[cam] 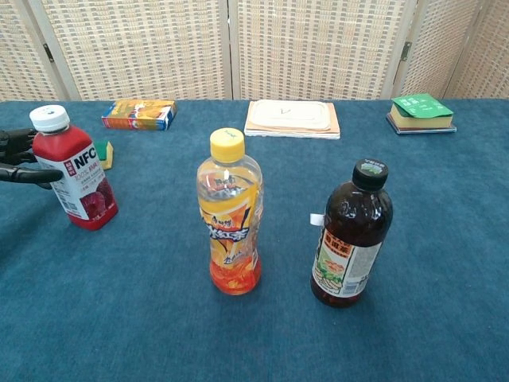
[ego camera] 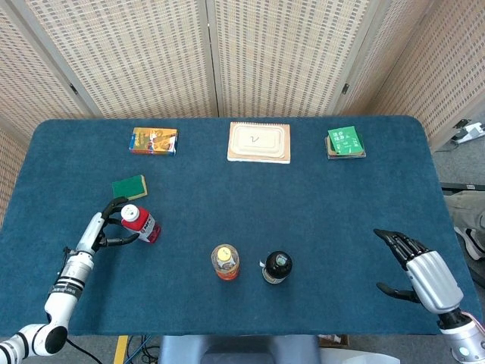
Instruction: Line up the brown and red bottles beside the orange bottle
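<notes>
Bottles stand on a blue table (ego camera: 318,212): the orange bottle (ego camera: 225,262) near the front edge at the middle, upright, with a yellow cap; the brown bottle (ego camera: 276,267) just beside it on the right, upright, the two not touching; the red bottle (ego camera: 139,223) well apart from both, far out on the left side of the table, leaning a little to the left in the chest view, its white cap up. The left hand (ego camera: 108,225) is at the red bottle, fingers spread around its left side; in the chest view dark fingertips (cam: 24,171) reach the bottle's shoulder from the left, but whether they truly grasp it or only touch it I cannot tell. The right hand (ego camera: 418,267) hovers at the front right corner of the table, released, fingers apart and holding nothing, well away from every bottle.

A green and yellow sponge (ego camera: 129,187) lies just behind the red bottle; at the back of the table lie a colourful box (ego camera: 154,141) on the left, a notepad (ego camera: 259,142) in the middle, and a green book (ego camera: 345,142) on the right; a slatted folding screen (ego camera: 250,53) stands behind the table.
</notes>
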